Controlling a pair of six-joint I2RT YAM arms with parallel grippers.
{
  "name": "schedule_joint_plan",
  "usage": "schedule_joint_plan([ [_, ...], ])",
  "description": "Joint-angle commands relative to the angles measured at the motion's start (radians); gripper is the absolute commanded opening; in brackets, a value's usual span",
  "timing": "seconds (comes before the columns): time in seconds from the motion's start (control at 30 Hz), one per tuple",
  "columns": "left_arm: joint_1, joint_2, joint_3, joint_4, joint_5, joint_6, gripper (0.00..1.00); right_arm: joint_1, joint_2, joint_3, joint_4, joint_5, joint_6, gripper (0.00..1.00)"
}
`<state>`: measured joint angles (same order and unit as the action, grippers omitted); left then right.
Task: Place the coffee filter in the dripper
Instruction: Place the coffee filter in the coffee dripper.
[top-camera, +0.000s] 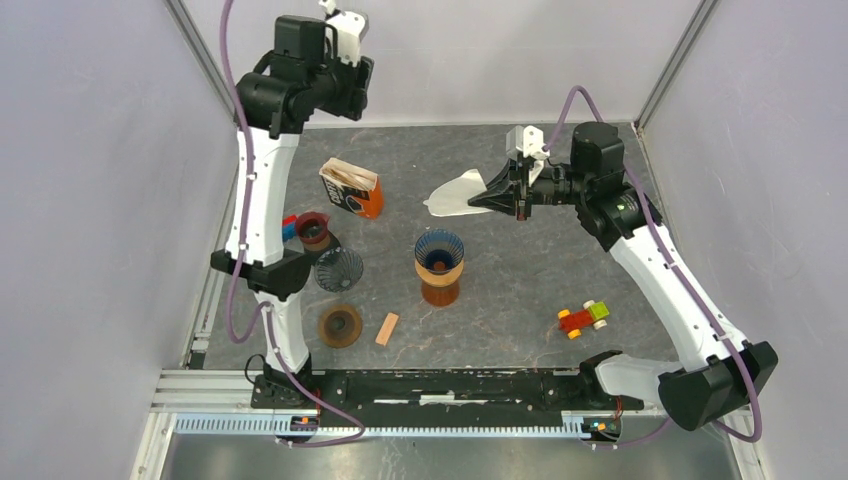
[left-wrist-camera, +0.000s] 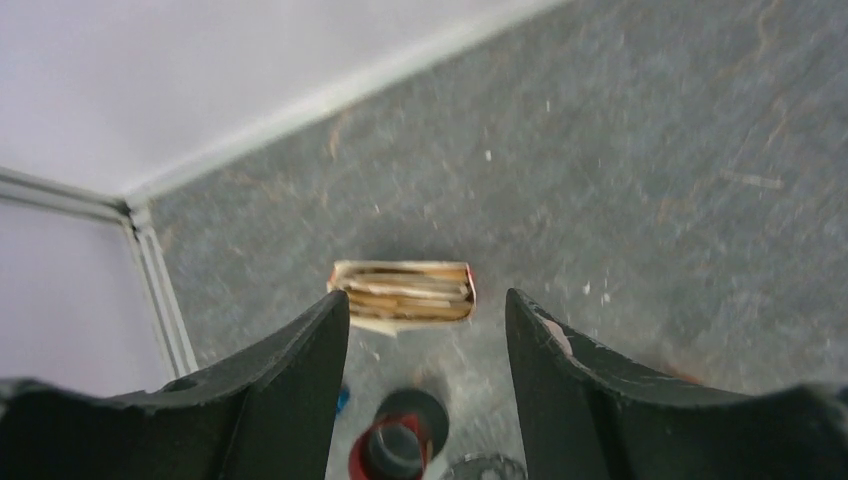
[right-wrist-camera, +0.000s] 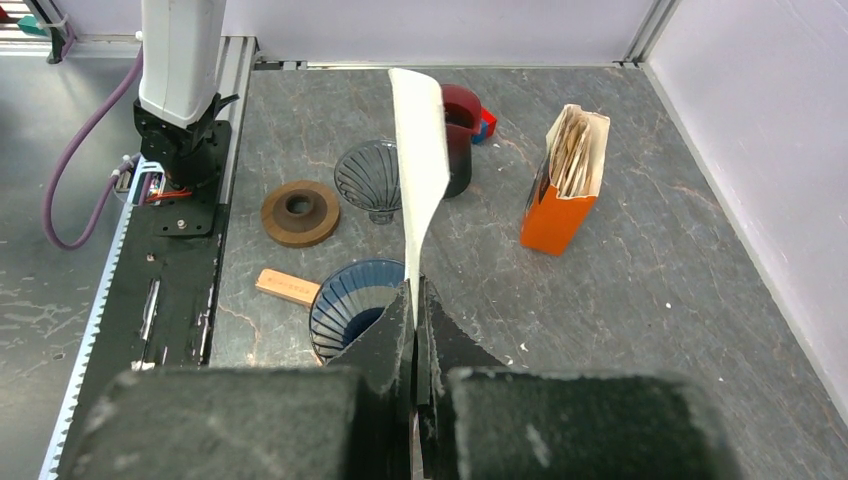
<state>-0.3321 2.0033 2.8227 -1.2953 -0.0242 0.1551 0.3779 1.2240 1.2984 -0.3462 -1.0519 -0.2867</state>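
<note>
Overall, counter (top-camera: 520, 290): grey slate surface, walled on three sides; most items sit left of centre or mid-field.
Right arm: reaches in from the right, wrist turned sideways, raised above the counter's far half.
Left arm: raised high at the far left corner, well apart from the work.
Filter box (top-camera: 352, 188): orange, upright, open top with a stack of filters showing; stands far left, directly under the left tool.
Dripper (top-camera: 439, 250): blue ribbed cone on an amber stand, mid-counter, mouth up and empty. Judged the target, though a second dark ribbed cone (top-camera: 338, 268) sits bare on the counter to its left.
Coffee filter (top-camera: 455, 192): white, flat, not opened out; held in the air by one edge, beyond the dripper and not yet over it.
Right tool (right-wrist-camera: 414, 300): clamped tight on the filter's edge, paper sticking straight out past the fingertips.
Left tool (left-wrist-camera: 427, 298): jaws apart, nothing between them.
Step in hand (judgement): carry to the dripper.
Doing it well (judgement): bring the filter's narrow end over the cone's centre, tilt it downward, lower slowly until the ribs take it, and only then let go.
Risk (judgement): the stand is tall; a sideways nudge could tip it, and flat paper may lodge edgewise.
</note>
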Motion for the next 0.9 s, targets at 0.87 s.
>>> schedule_joint_plan([
  [0.87,0.107,-0.634,-1.205,0.747,0.341,-0.122,0.64,0.012,0.038,0.02,0.005,0.027,-0.011,0.0],
])
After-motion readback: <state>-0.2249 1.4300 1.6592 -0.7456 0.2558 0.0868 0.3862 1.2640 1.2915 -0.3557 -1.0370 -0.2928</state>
